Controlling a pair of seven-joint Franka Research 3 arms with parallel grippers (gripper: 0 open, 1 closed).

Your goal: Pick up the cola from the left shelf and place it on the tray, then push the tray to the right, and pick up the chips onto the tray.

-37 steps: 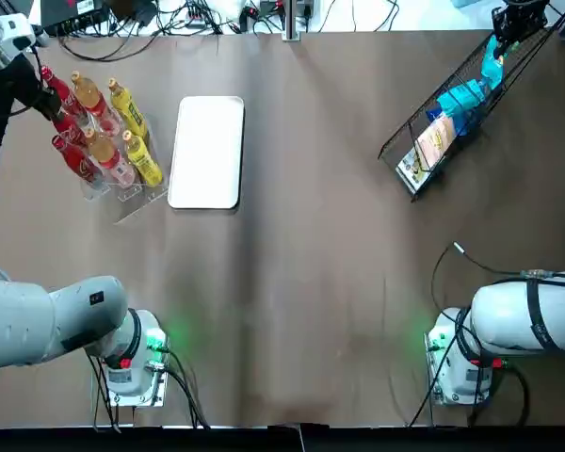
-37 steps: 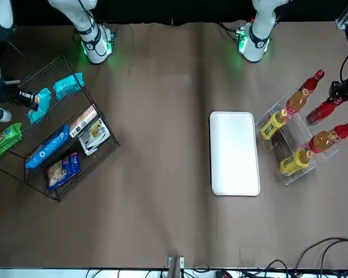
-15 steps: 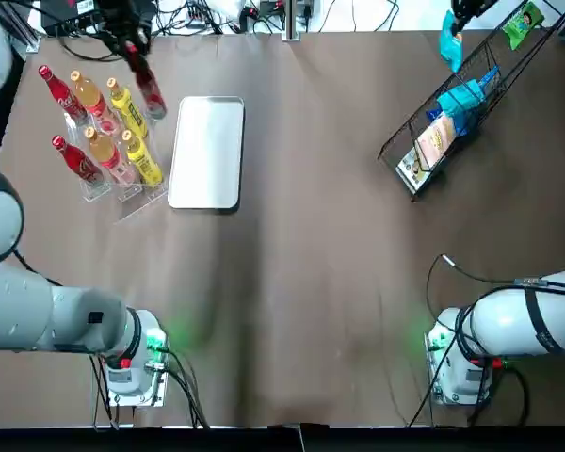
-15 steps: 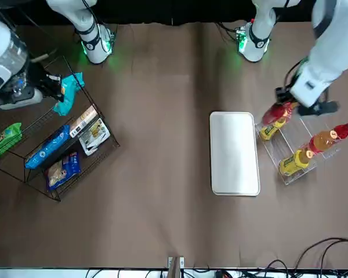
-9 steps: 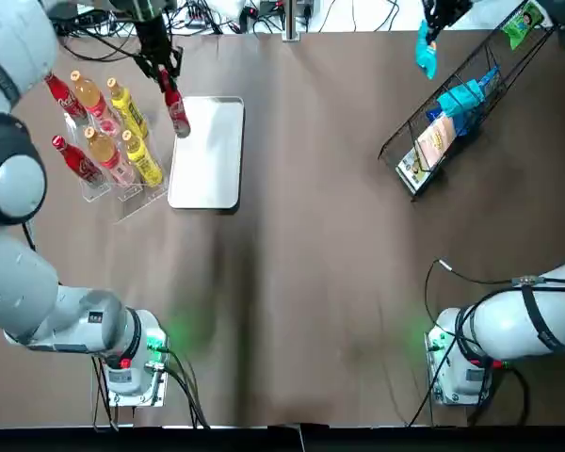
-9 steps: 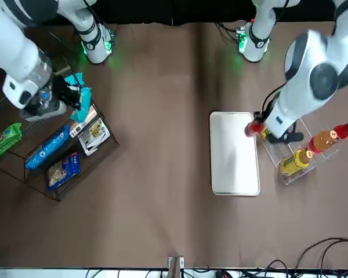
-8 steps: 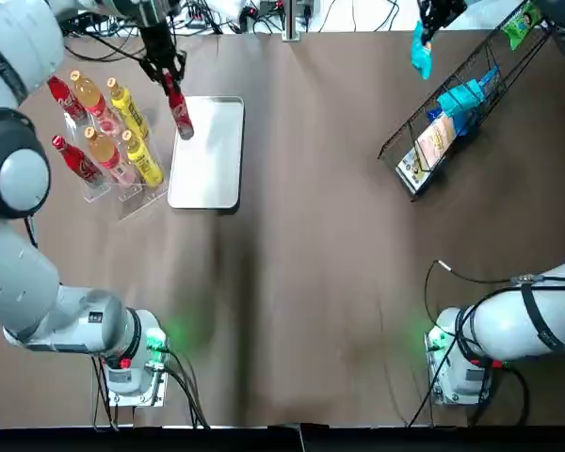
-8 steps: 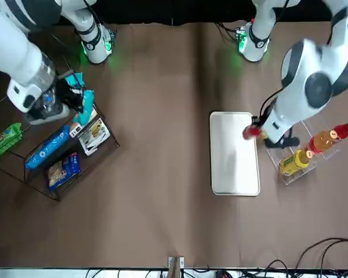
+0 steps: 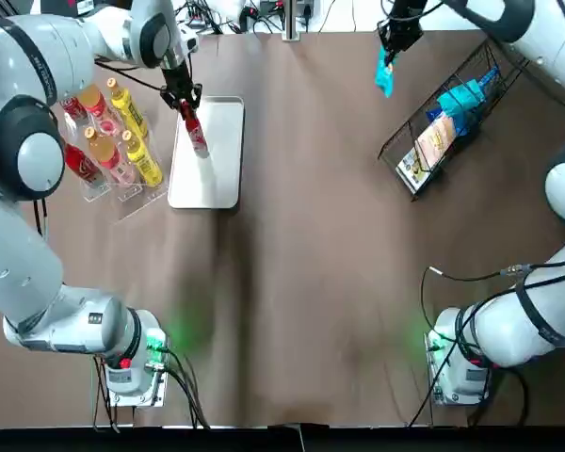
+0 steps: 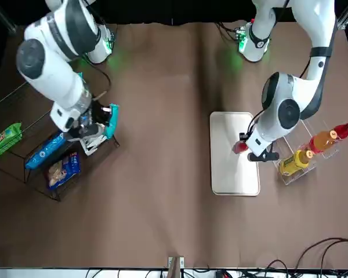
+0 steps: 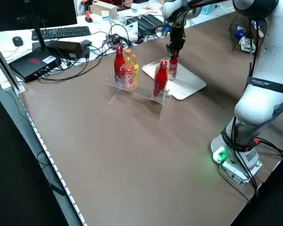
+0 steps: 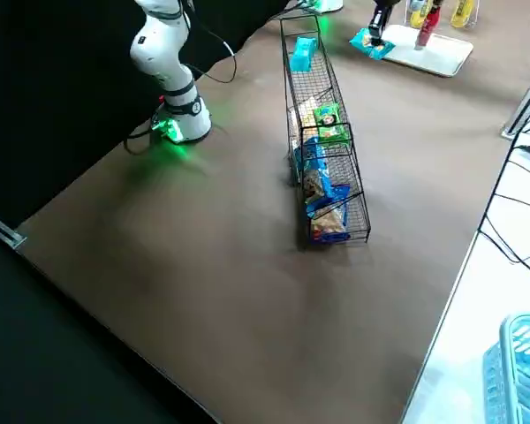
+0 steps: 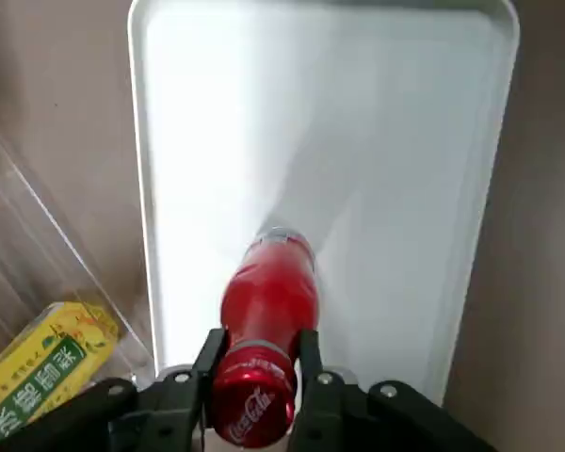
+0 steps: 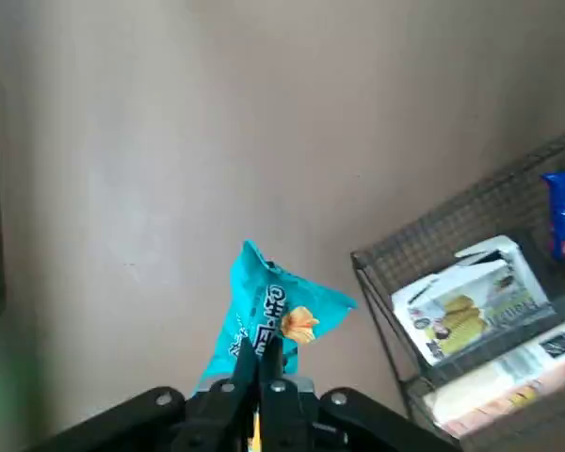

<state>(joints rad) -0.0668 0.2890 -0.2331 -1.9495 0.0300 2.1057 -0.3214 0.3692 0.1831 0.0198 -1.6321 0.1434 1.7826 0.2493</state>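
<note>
My left gripper (image 9: 185,96) is shut on the neck of a red cola bottle (image 9: 197,135), upright over the white tray (image 9: 217,179). In the left wrist view the cola (image 13: 266,299) hangs over the tray's (image 13: 358,113) middle; I cannot tell whether its base touches. The left side view shows the cola (image 11: 172,68) beside the clear shelf (image 11: 137,92). My right gripper (image 9: 393,36) is shut on a teal chips bag (image 9: 384,75), held in the air between rack and tray. The front view shows the chips (image 10: 110,118) just past the rack's edge.
The clear shelf (image 9: 122,188) left of the tray holds two more colas plus orange and yellow bottles (image 9: 143,162). A tilted wire rack (image 9: 424,141) at the far right holds several snack bags (image 9: 461,97). Cables lie along the far edge.
The left gripper lifted a cola off the shelf and carried it right, over the tray. The right gripper pulled the teal chips bag out of the rack and moved it left.
</note>
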